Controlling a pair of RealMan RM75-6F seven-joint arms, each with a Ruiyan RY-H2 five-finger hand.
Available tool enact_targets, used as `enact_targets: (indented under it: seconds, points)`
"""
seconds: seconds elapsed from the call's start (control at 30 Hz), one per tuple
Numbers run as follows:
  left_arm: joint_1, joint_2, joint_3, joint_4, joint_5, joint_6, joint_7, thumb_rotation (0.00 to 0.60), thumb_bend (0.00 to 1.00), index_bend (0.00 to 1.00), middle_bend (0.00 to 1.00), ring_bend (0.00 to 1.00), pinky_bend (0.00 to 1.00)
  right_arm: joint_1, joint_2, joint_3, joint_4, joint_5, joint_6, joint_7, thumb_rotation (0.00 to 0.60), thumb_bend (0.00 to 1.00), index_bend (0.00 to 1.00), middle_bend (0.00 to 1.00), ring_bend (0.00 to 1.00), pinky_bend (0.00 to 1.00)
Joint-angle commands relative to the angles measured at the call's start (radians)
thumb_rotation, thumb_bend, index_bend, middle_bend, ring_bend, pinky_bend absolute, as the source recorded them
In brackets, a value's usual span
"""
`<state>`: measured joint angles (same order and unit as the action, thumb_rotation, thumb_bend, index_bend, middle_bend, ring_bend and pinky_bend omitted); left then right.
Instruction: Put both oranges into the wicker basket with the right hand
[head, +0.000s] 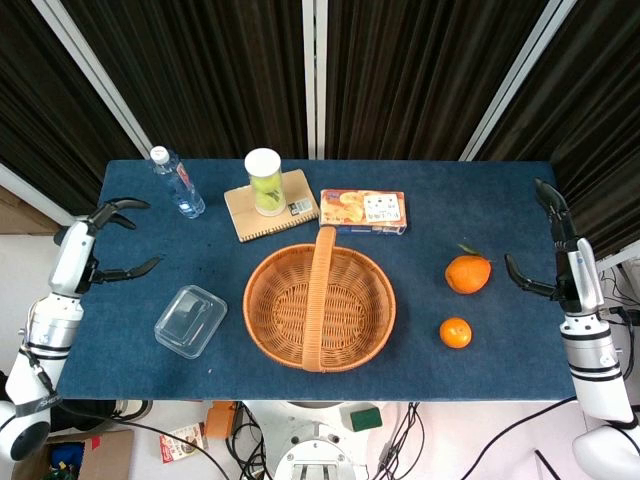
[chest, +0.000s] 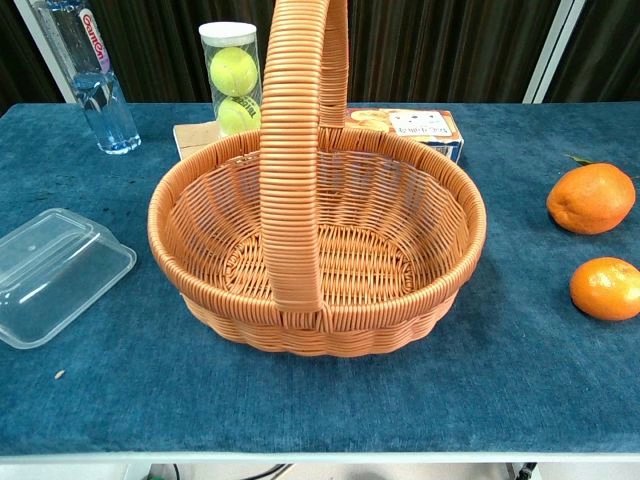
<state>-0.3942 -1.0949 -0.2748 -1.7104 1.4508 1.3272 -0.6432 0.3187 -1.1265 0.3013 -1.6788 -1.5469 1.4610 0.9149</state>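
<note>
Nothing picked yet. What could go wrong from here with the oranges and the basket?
1. The basket's tall handle arches over the middle, so the right hand, now open at the table's edge, might knock it when lowering fruit in.
2. The larger orange and smaller orange are round and lie apart on flat cloth; a nudge may roll either away.
3. The wicker basket looks light and could slide if bumped.

path: bare bench (head: 500, 200) between oranges (head: 468, 273) and basket (head: 372, 300) | obstacle: upright basket handle (chest: 298, 150) | rear clutter probably clear of path
</note>
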Motion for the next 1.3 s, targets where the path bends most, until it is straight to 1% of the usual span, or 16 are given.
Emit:
enact_targets:
  seconds: [0.03,0.23,0.33,0.4,0.43,0.5,0.53,0.57,0.63,0.67,0.77,0.87,0.97,1.1,1.2,1.3]
  points:
    - [-0.014,-0.014,-0.006,0.015,-0.007,-0.012,-0.020,0.579,0.13,0.28,0.28,0.23,0.42,0.021,-0.018,-0.004,0.006,0.006,-0.019,-0.027,0.600,0.38,0.00,0.02,0.00,0.00]
    - [-0.010,-0.007,0.008,0.027,0.006,-0.007,-0.037,0.577,0.13,0.28,0.28,0.23,0.42,0.031,-0.038,-0.018,0.035,0.021,-0.033,-0.051,0.600,0.38,0.00,0.01,0.00,0.00]
    - [-0.002,0.004,0.027,0.022,0.026,0.000,-0.026,0.580,0.13,0.28,0.28,0.23,0.42,0.024,-0.038,-0.029,0.048,0.022,-0.027,-0.072,0.600,0.37,0.00,0.01,0.00,0.00]
    - [0.006,0.015,0.044,0.023,0.044,0.006,0.003,0.581,0.13,0.28,0.28,0.23,0.42,-0.002,-0.035,-0.057,0.069,0.004,-0.002,-0.090,0.600,0.36,0.00,0.01,0.00,0.00]
    - [0.010,0.021,0.053,0.027,0.057,0.010,0.019,0.559,0.13,0.28,0.28,0.23,0.42,-0.007,-0.033,-0.063,0.077,-0.002,0.006,-0.104,0.600,0.36,0.00,0.01,0.00,0.00]
    - [0.019,0.038,0.082,0.040,0.100,0.019,0.043,0.475,0.12,0.28,0.28,0.23,0.41,-0.016,-0.024,-0.068,0.078,0.005,0.011,-0.150,0.600,0.36,0.00,0.01,0.00,0.00]
    - [0.025,0.046,0.093,0.044,0.115,0.023,0.049,0.410,0.11,0.29,0.28,0.22,0.41,-0.018,-0.017,-0.067,0.068,0.015,0.007,-0.173,0.600,0.36,0.00,0.01,0.00,0.00]
    - [0.031,0.053,0.102,0.048,0.125,0.029,0.058,0.395,0.11,0.29,0.28,0.22,0.41,-0.021,-0.007,-0.068,0.055,0.026,0.000,-0.193,0.600,0.37,0.00,0.01,0.00,0.00]
    - [0.050,0.065,0.119,0.058,0.139,0.052,0.105,0.392,0.10,0.29,0.28,0.22,0.41,-0.028,0.026,-0.078,0.023,0.050,-0.027,-0.246,0.600,0.39,0.00,0.01,0.00,0.00]
    - [0.060,0.068,0.126,0.062,0.141,0.065,0.136,0.395,0.10,0.29,0.28,0.22,0.41,-0.032,0.044,-0.084,0.014,0.060,-0.041,-0.283,0.600,0.39,0.00,0.00,0.00,0.00]
    - [0.101,0.072,0.147,0.073,0.139,0.108,0.257,0.405,0.10,0.29,0.28,0.22,0.41,-0.030,0.097,-0.101,-0.005,0.105,-0.096,-0.490,0.600,0.39,0.00,0.00,0.00,0.00]
    - [0.147,0.060,0.174,0.102,0.129,0.146,0.383,0.428,0.10,0.29,0.28,0.22,0.41,-0.032,0.093,-0.124,0.022,0.132,-0.111,-0.719,0.600,0.35,0.00,0.00,0.00,0.00]
    - [0.185,0.035,0.204,0.140,0.130,0.173,0.451,0.432,0.12,0.29,0.28,0.22,0.40,-0.025,0.080,-0.153,0.048,0.158,-0.155,-0.880,0.600,0.33,0.00,0.00,0.00,0.00]
    - [0.229,0.019,0.240,0.167,0.116,0.187,0.475,0.435,0.12,0.29,0.28,0.22,0.40,-0.004,0.056,-0.172,0.069,0.217,-0.222,-1.054,0.600,0.32,0.00,0.00,0.00,0.00]
    - [0.259,0.000,0.255,0.193,0.110,0.209,0.494,0.435,0.12,0.28,0.27,0.21,0.39,0.013,0.029,-0.180,0.089,0.268,-0.267,-1.155,0.600,0.32,0.00,0.00,0.00,0.00]
    - [0.283,-0.015,0.267,0.212,0.101,0.220,0.516,0.436,0.12,0.27,0.25,0.19,0.37,0.034,-0.003,-0.184,0.109,0.319,-0.322,-1.201,0.600,0.32,0.00,0.00,0.00,0.00]
